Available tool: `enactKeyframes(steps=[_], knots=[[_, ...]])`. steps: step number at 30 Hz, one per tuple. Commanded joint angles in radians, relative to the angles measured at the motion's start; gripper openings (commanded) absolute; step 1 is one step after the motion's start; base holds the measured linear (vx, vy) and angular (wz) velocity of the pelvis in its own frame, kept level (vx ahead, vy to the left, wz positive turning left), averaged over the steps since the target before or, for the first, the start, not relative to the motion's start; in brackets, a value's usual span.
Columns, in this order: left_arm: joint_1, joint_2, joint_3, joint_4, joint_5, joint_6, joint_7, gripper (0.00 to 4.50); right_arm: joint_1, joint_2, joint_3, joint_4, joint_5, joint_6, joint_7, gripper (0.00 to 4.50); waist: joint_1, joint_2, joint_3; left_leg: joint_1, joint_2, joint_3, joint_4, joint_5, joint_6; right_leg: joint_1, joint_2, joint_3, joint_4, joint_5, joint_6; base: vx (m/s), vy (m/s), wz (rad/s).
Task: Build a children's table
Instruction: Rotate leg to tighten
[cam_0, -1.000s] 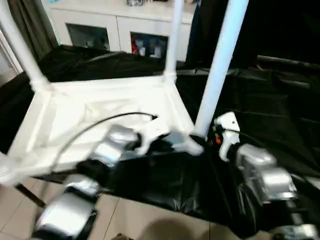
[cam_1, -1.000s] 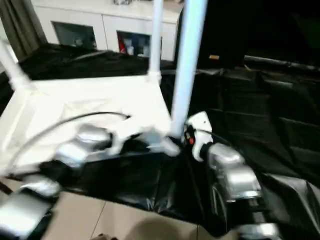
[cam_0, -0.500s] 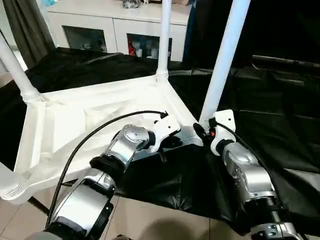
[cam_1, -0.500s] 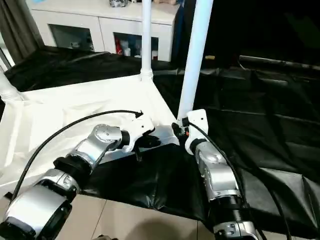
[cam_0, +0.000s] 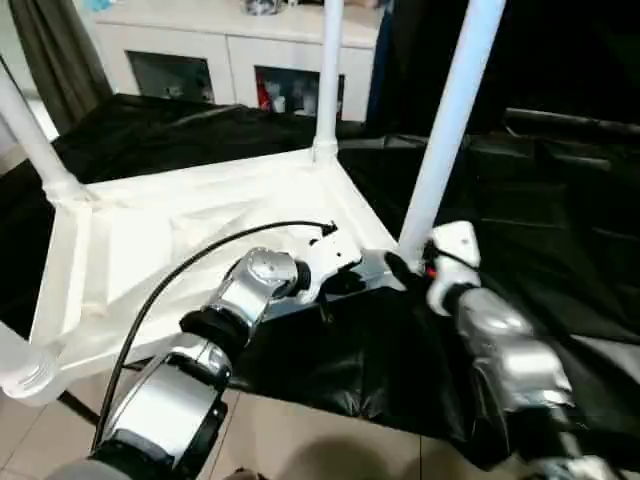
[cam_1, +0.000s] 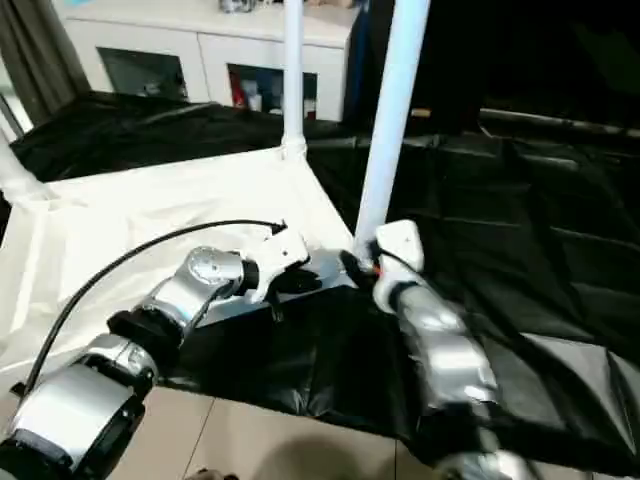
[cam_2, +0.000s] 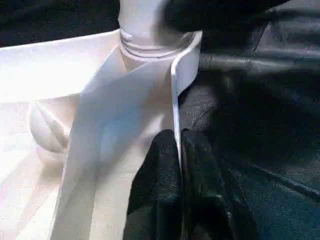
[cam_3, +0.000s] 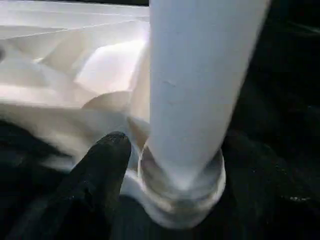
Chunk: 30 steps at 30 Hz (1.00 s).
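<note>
On the black sheet (cam_0: 520, 200), the children's table (cam_0: 180, 240) is lying upside down, legs rising. Left fingers (cam_2: 162, 190) are pinching its rim — right fingers (cam_3: 95, 170), seemingly spread, are flanking the near leg (cam_0: 440, 150). A sideways nudge could be cross-threading that leg.
</note>
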Motion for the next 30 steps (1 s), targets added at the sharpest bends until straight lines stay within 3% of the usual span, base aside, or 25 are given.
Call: enactKeyframes(steps=[1, 2, 3, 6, 9, 10, 12, 13, 14, 15, 16, 17, 18, 19, 20, 21, 22, 23, 24, 25, 26, 27, 28, 29, 30], knots=[[-0.01, -0.01, 0.042, -0.083, -0.075, -0.021, -0.054, 0.64, 0.027, -0.045, 0.014, -0.074, 0.048, 0.019, 0.117, 3.19, 0.006, -0.02, -0.061, 0.026, 0.036, -0.026, -0.076, -0.4, 0.027, 0.028, -0.056, 0.022, -0.092, -0.506, -0.11, 0.0, 0.0, 0.0], [-0.002, -0.002, 0.045, -0.107, -0.088, -0.002, -0.078, 0.78, 0.038, -0.067, 0.012, -0.089, 0.058, 0.024, 0.144, 3.19, 0.008, -0.016, -0.062, 0.024, 0.039, -0.027, -0.077, -0.386, 0.028, 0.03, -0.058, 0.022, -0.089, -0.481, -0.122, 0.0, 0.0, 0.0], [0.007, 0.007, 0.049, -0.131, -0.099, 0.016, -0.1, 0.78, 0.047, -0.089, 0.009, -0.104, 0.068, 0.03, 0.17, 3.19, 0.005, -0.018, -0.063, 0.019, 0.04, -0.025, -0.078, -0.362, 0.028, 0.032, -0.051, 0.02, -0.077, -0.391, -0.155, 0.0, 0.0, 0.0], [0.047, 0.05, 0.054, -0.244, -0.137, 0.092, -0.173, 1.08, 0.063, -0.138, -0.006, -0.149, 0.111, 0.056, 0.237, 3.19, 0.003, -0.027, -0.062, 0.019, 0.041, -0.02, -0.073, -0.33, 0.044, 0.036, -0.054, 0.024, -0.065, -0.337, -0.192, 0.0, 0.0, 0.0], [0.094, 0.1, 0.049, -0.372, -0.168, 0.175, -0.244, 1.3, 0.071, -0.161, -0.007, -0.183, 0.149, 0.086, 0.28, 3.19, 0.0, -0.028, -0.064, 0.011, 0.037, -0.018, -0.068, -0.283, 0.057, 0.04, -0.051, 0.026, -0.057, -0.31, -0.195, 0.038, -0.013, -0.03], [0.123, 0.138, 0.037, -0.446, -0.173, 0.22, -0.277, 1.38, 0.073, -0.167, 0.003, -0.197, 0.162, 0.094, 0.295, 3.19, -0.001, -0.034, -0.068, 0.016, 0.039, -0.015, -0.065, -0.259, 0.063, 0.039, -0.05, 0.026, -0.052, -0.275, -0.206, 0.059, -0.023, -0.04], [0.185, 0.218, 0.011, -0.593, -0.178, 0.318, -0.33, 1.47, 0.064, -0.153, 0.026, -0.199, 0.163, 0.101, 0.294, 3.19, -0.001, -0.033, -0.069, 0.011, 0.041, -0.016, -0.063, -0.202, 0.072, 0.041, -0.048, 0.026, -0.039, -0.213, -0.218, 0.06, -0.027, -0.03], [0.22, 0.265, 0.001, -0.672, -0.174, 0.365, -0.345, 1.71, 0.052, -0.132, 0.039, -0.191, 0.164, 0.103, 0.289, 3.19, -0.001, -0.03, -0.073, 0.018, 0.04, -0.012, -0.058, -0.175, 0.077, 0.036, -0.043, 0.027, -0.034, -0.163, -0.232, 0.06, -0.028, -0.02], [0.242, 0.292, -0.005, -0.719, -0.171, 0.392, -0.351, 1.71, 0.044, -0.118, 0.046, -0.185, 0.164, 0.103, 0.286, 3.19, -0.002, -0.027, -0.077, 0.018, 0.042, -0.013, -0.056, -0.152, 0.077, 0.039, -0.045, 0.027, -0.024, -0.123, -0.242, 0.0, 0.0, 0.0], [0.277, 0.333, -0.003, -0.793, -0.17, 0.433, -0.355, 1.82, 0.027, -0.09, 0.061, -0.168, 0.156, 0.096, 0.273, 3.19, 0.001, -0.038, -0.074, 0.016, 0.042, -0.011, -0.055, -0.123, 0.087, 0.037, -0.044, 0.026, -0.015, -0.084, -0.257, 0.0, 0.0, 0.0], [0.302, 0.361, -0.001, -0.846, -0.171, 0.465, -0.357, 1.87, 0.014, -0.072, 0.073, -0.155, 0.154, 0.094, 0.265, 3.19, -0.001, -0.035, -0.069, 0.015, 0.039, -0.008, -0.057, -0.126, 0.087, 0.034, -0.04, 0.027, -0.021, -0.097, -0.253, 0.0, 0.0, 0.0], [0.306, 0.367, 0.0, -0.855, -0.171, 0.471, -0.358, 1.87, 0.012, -0.069, 0.075, -0.153, 0.154, 0.093, 0.264, 3.19, 0.001, -0.031, -0.068, 0.023, 0.041, -0.005, -0.055, -0.145, 0.079, 0.027, -0.039, 0.028, -0.023, -0.117, -0.254, 0.0, 0.0, 0.0], [0.363, 0.426, 0.014, -0.97, -0.18, 0.543, -0.36, 2.09, -0.017, -0.026, 0.104, -0.124, 0.155, 0.094, 0.256, 3.19, 0.001, -0.055, -0.063, 0.022, 0.044, -0.007, -0.06, -0.192, 0.052, 0.031, -0.044, 0.027, -0.025, -0.202, -0.241, 0.0, 0.0, 0.0], [0.394, 0.453, 0.027, -1.028, -0.189, 0.581, -0.359, 2.09, -0.033, -0.001, 0.118, -0.108, 0.159, 0.095, 0.256, 3.19, 0.005, -0.044, -0.061, 0.025, 0.047, -0.011, -0.064, -0.207, 0.038, 0.029, -0.048, 0.028, -0.025, -0.232, -0.237, 0.0, 0.0, 0.0], [0.404, 0.461, 0.032, -1.047, -0.193, 0.594, -0.359, 2.24, -0.038, 0.007, 0.123, -0.103, 0.16, 0.096, 0.256, 3.19, -0.003, -0.07, -0.057, 0.021, 0.046, -0.007, -0.067, -0.221, 0.034, 0.027, -0.044, 0.028, -0.029, -0.266, -0.225, 0.0, 0.0, 0.0], [0.43, 0.483, 0.044, -1.095, -0.202, 0.625, -0.358, 2.26, -0.052, 0.029, 0.135, -0.089, 0.163, 0.097, 0.257, 3.19, 0.001, -0.05, -0.052, 0.027, 0.046, -0.011, -0.072, -0.254, 0.009, 0.02, -0.043, 0.03, -0.034, -0.324, -0.203, 0.0, 0.0, 0.0], [0.451, 0.502, 0.052, -1.138, -0.208, 0.654, -0.357, 2.31, -0.066, 0.048, 0.144, -0.072, 0.159, 0.091, 0.253, 3.19, 0.0, -0.043, -0.052, 0.038, 0.049, -0.012, -0.075, -0.298, -0.023, 0.011, -0.041, 0.031, -0.035, -0.335, -0.197, 0.0, 0.0, 0.0], [0.471, 0.518, 0.059, -1.173, -0.211, 0.679, -0.355, 2.42, -0.077, 0.067, 0.151, -0.055, 0.153, 0.079, 0.245, 3.19, -0.002, -0.068, -0.051, 0.031, 0.048, -0.014, -0.078, -0.315, -0.038, 0.017, -0.04, 0.029, -0.032, -0.353, -0.182, 0.0, 0.0, 0.0], [0.489, 0.533, 0.061, -1.203, -0.21, 0.699, -0.351, 2.56, -0.09, 0.088, 0.155, -0.033, 0.145, 0.069, 0.232, 3.19, 0.002, -0.062, -0.05, 0.038, 0.047, -0.014, -0.08, -0.331, -0.045, 0.011, -0.038, 0.03, -0.038, -0.369, -0.173, 0.0, 0.0, 0.0], [0.534, 0.563, 0.067, -1.269, -0.208, 0.754, -0.331, 2.67, -0.126, 0.15, 0.155, 0.035, 0.119, 0.023, 0.18, 3.19, 0.002, -0.08, -0.049, 0.044, 0.049, -0.012, -0.078, -0.352, -0.058, 0.001, -0.038, 0.031, -0.037, -0.368, -0.173, 0.0, 0.0, 0.0], [0.545, 0.568, 0.069, -1.279, -0.202, 0.763, -0.322, 2.7, -0.136, 0.166, 0.153, 0.057, 0.112, 0.006, 0.163, 3.19, 0.001, -0.078, -0.048, 0.04, 0.049, -0.015, -0.081, -0.361, -0.066, 0.003, -0.041, 0.031, -0.033, -0.374, -0.176, 0.0, 0.0, 0.0], [0.557, 0.575, 0.068, -1.285, -0.187, 0.767, -0.311, 2.74, -0.149, 0.187, 0.147, 0.088, 0.106, -0.014, 0.141, 3.19, -0.001, -0.081, -0.048, 0.04, 0.047, -0.02, -0.086, -0.403, -0.087, 0.003, -0.041, 0.03, -0.04, -0.416, -0.151, 0.0, 0.0, 0.0], [0.561, 0.578, 0.068, -1.287, -0.18, 0.768, -0.307, 2.82, -0.154, 0.194, 0.145, 0.099, 0.104, -0.021, 0.133, 3.19, 0.002, -0.077, -0.048, 0.048, 0.047, -0.018, -0.084, -0.412, -0.095, -0.005, -0.04, 0.032, -0.042, -0.413, -0.148, 0.0, 0.0, 0.0], [0.571, 0.587, 0.065, -1.297, -0.173, 0.779, -0.295, 2.94, -0.168, 0.211, 0.137, 0.131, 0.098, -0.038, 0.107, 3.19, 0.004, -0.088, -0.046, 0.052, 0.046, -0.016, -0.083, -0.433, -0.099, -0.009, -0.036, 0.033, -0.044, -0.409, -0.143, 0.0, 0.0, 0.0], [0.584, 0.602, 0.061, -1.309, -0.156, 0.794, -0.271, 2.94, -0.189, 0.234, 0.12, 0.178, 0.091, -0.068, 0.061, 3.19, 0.006, -0.093, -0.044, 0.048, 0.045, -0.018, -0.085, -0.437, -0.101, -0.006, -0.037, 0.033, -0.042, -0.416, -0.139, 0.0, 0.0, 0.0]])
